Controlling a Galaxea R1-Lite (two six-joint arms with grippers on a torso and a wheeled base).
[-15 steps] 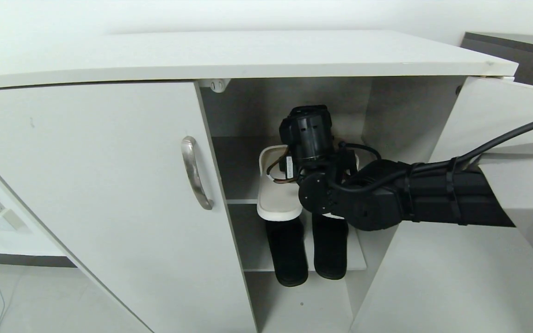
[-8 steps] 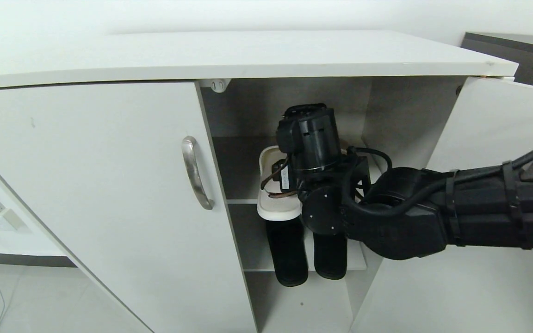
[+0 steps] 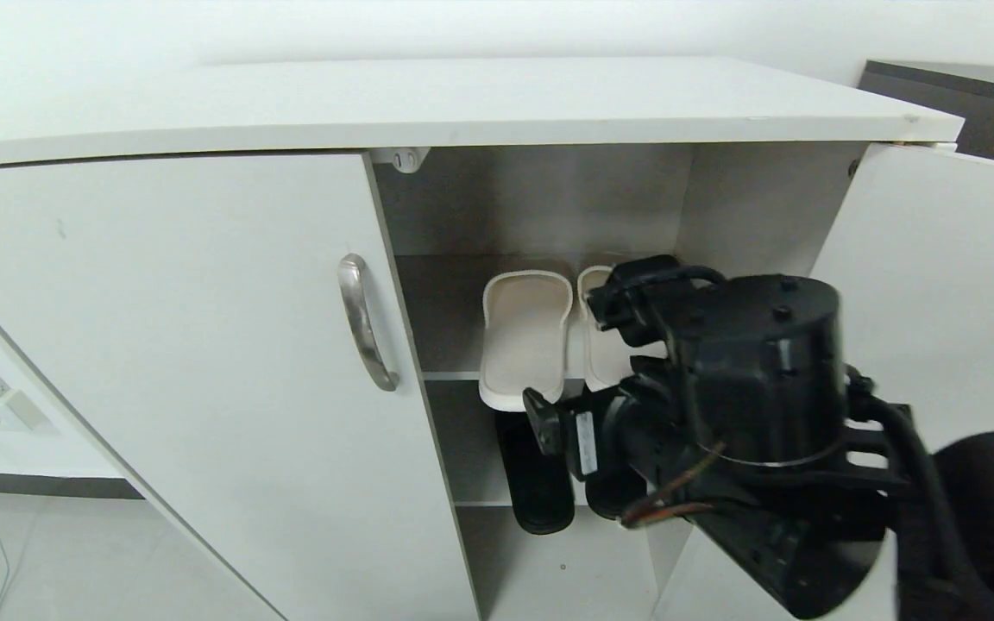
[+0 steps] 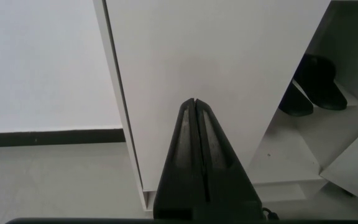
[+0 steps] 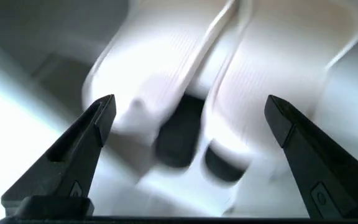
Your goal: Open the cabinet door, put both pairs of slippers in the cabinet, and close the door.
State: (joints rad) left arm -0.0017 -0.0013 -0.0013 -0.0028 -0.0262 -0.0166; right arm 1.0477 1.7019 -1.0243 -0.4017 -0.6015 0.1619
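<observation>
You see the smooth white cabinet [image 3: 462,95] with its flat right door [image 3: 937,285] open. The rounded cream slippers [image 3: 525,332] lie side by side on the upper shelf [image 3: 445,319], with the matte black pair [image 3: 536,483] below. Your right end effector [image 5: 191,106] gapes wide; your left end effector [image 4: 194,106] is pinched together.

Upper shelf [image 3: 438,321]: white slippers [image 3: 525,336] lie side by side, ends overhanging the front edge. Lower shelf [image 3: 468,457]: black slippers [image 3: 537,485] side by side, likewise overhanging.

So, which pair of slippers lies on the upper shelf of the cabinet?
The white pair, side by side on the upper shelf; the black pair lies on the lower shelf.
</observation>
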